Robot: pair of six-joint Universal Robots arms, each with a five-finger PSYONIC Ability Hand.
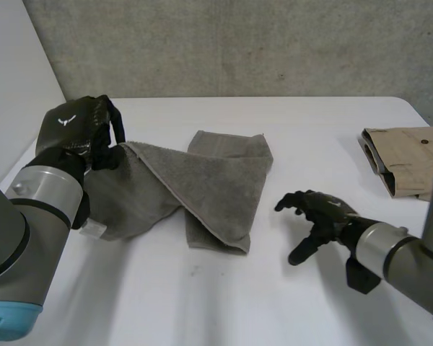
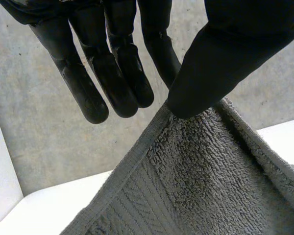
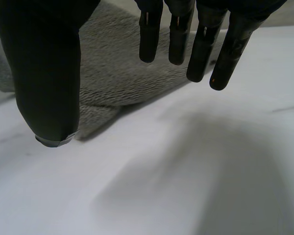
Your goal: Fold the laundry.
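A grey towel (image 1: 216,180) lies rumpled across the middle of the white table (image 1: 202,303), partly folded over itself. My left hand (image 1: 76,133) is raised at the towel's left end and holds a corner up off the table. Seen from the left wrist, the thumb (image 2: 225,58) pinches the towel's hemmed edge (image 2: 196,181) against the fingers. My right hand (image 1: 321,216) hovers over bare table just right of the towel's near corner, open and holding nothing. The right wrist view shows its fingers (image 3: 201,49) spread, with the towel (image 3: 112,73) beyond them.
A folded tan garment (image 1: 408,162) lies at the table's right edge. A grey wall stands behind the far edge. Bare table stretches along the near side in front of both arms.
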